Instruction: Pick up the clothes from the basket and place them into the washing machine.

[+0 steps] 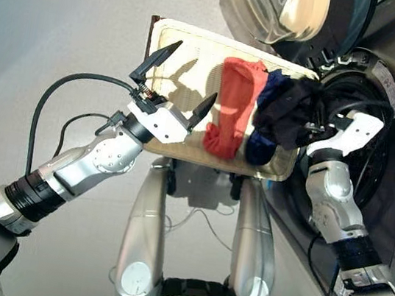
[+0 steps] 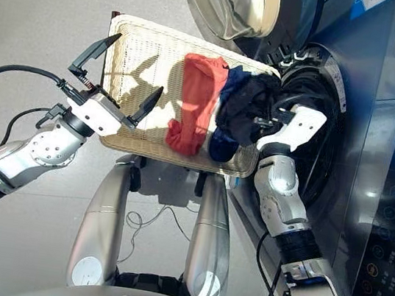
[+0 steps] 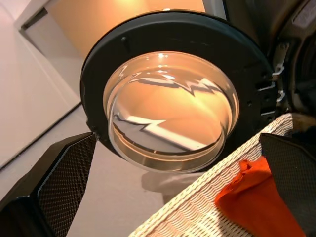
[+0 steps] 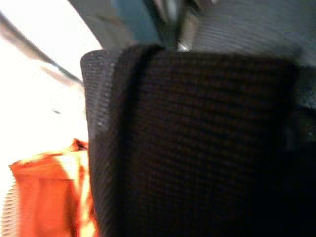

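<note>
Two risks: right end effector (image 2: 276, 119) holding black garment (image 2: 252, 108) may snag red garment (image 2: 194, 110); left end effector (image 1: 177, 78), wide open, idles over basket (image 1: 173, 40).

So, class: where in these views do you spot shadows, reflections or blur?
Left eye view: the left gripper casts a sharp shadow on the basket. Left wrist view: the glass door mirrors warm, warped streaks. Right wrist view: dark cloth fills the picture, blurred.

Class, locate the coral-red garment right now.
In the head views, the coral-red garment lies in the basket, right of centre, with the dark clothes against its right side, near the washing machine's porthole.
</note>
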